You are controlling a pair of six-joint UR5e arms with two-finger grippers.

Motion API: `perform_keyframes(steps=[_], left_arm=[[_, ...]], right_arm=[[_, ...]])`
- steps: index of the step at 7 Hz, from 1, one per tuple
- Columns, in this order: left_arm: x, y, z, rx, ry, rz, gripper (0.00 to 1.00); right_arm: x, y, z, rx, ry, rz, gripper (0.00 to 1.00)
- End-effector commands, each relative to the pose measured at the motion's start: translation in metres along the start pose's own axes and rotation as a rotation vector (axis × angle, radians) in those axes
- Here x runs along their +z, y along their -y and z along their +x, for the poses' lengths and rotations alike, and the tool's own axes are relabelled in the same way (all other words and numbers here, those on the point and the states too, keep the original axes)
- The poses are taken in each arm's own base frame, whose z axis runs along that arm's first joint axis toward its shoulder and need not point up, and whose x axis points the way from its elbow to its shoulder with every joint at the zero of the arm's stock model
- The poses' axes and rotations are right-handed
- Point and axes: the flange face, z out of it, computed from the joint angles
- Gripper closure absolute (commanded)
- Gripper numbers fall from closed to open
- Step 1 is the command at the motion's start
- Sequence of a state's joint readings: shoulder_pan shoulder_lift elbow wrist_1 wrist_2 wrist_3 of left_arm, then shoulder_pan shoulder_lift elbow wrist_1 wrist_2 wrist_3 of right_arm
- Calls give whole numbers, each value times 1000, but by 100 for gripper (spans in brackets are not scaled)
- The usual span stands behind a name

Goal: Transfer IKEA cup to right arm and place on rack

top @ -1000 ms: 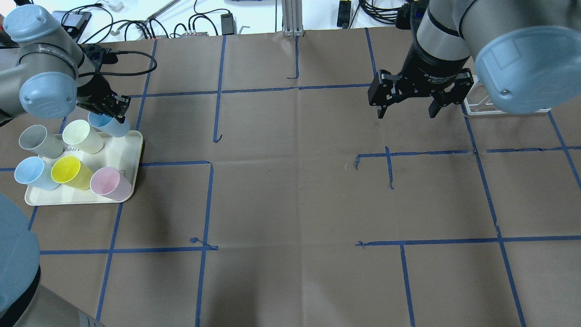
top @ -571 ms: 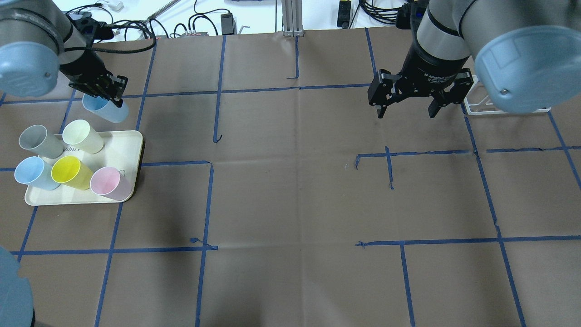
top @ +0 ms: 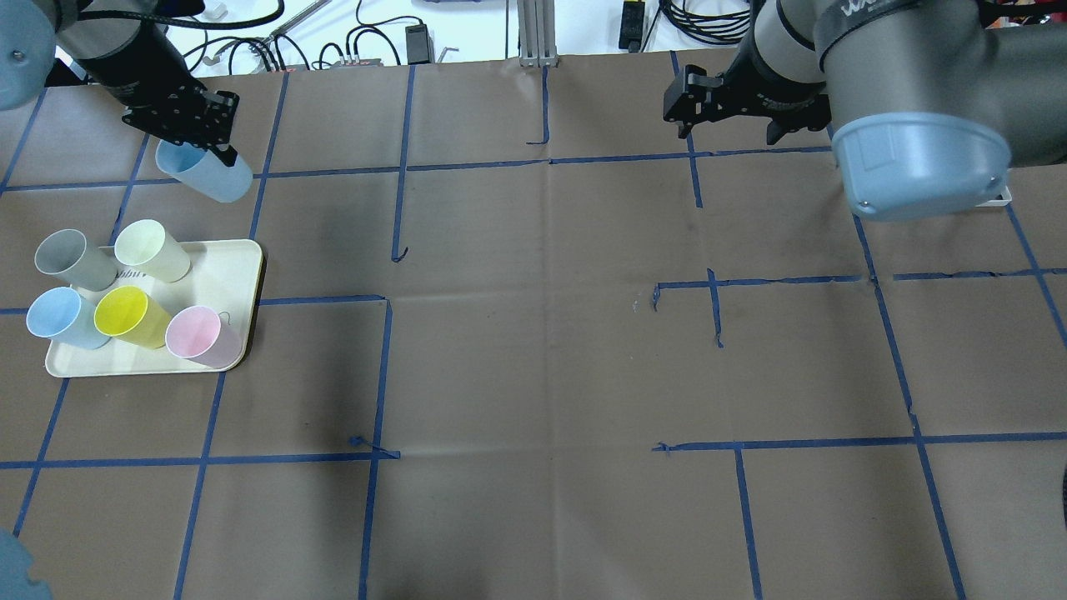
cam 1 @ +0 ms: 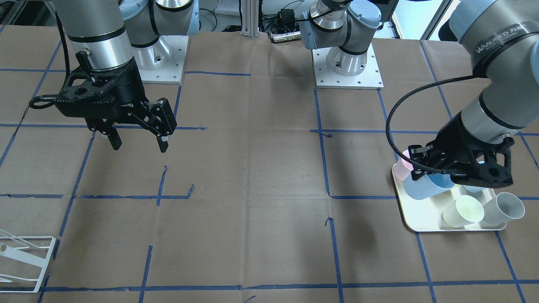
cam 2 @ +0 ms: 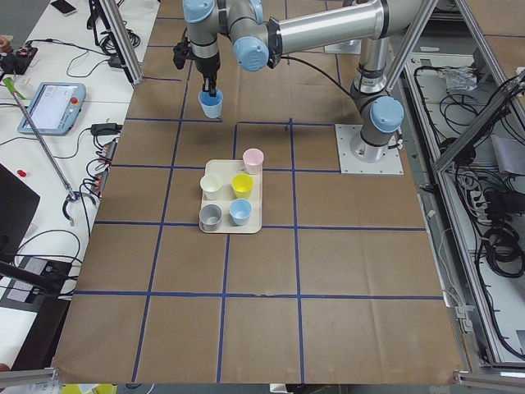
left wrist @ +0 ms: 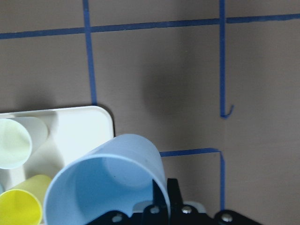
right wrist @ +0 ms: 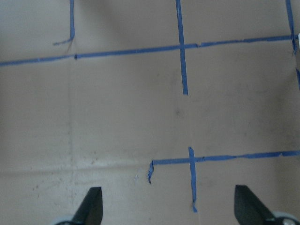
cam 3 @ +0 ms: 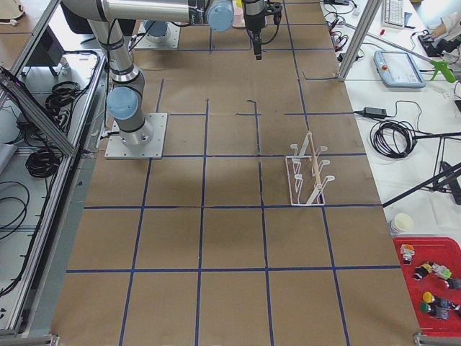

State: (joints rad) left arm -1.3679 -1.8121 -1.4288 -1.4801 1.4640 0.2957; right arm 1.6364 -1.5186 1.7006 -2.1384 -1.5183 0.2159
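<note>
My left gripper (top: 218,150) is shut on the rim of a light blue IKEA cup (top: 208,177), which hangs tilted in the air past the far edge of the tray. The cup (left wrist: 105,180) fills the lower left wrist view, open mouth toward the camera, with the pinch (left wrist: 164,199) on its rim. The front view shows the cup (cam 1: 421,186) above the tray's corner. The right arm's gripper (top: 729,127) is open and empty over bare paper at the far right (cam 1: 139,144). The white wire rack (cam 3: 306,176) stands alone; only its corner (top: 1003,199) peeks from under the right arm's elbow.
A cream tray (top: 229,279) at the left holds several upright cups: grey, cream, blue, yellow and pink. Brown paper with a blue tape grid covers the table. Cables and boxes lie beyond the far edge. The right arm's blue elbow cap (top: 917,167) hangs over the rack area.
The left gripper has lifted the blue cup off the tray and carried it up and toward the far edge. The right gripper has moved farther away, and its elbow now covers the rack.
</note>
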Motion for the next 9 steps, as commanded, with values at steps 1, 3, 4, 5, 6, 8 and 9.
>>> perform_keyframes(steps=[1,3,4,5,6,8,9], left_arm=[[16,8,30,40,-110,14,100],[42,17,32,83,-147,83,100],[57,19,41,104,-225,166,100],[72,18,46,127,-259,227,100],[90,13,69,221,-299,269,100],[108,15,102,327,-364,375,100],[118,16,104,357,-385,381,100]], right_arm=[[33,-7,-9,131,181,114,1],[40,-23,-16,376,321,155,1],[49,-38,-19,460,390,104,1],[59,-58,-23,508,462,35,1],[70,-78,-32,498,577,-82,0],[81,-103,-40,495,711,-230,0],[87,-114,-37,504,734,-268,0]])
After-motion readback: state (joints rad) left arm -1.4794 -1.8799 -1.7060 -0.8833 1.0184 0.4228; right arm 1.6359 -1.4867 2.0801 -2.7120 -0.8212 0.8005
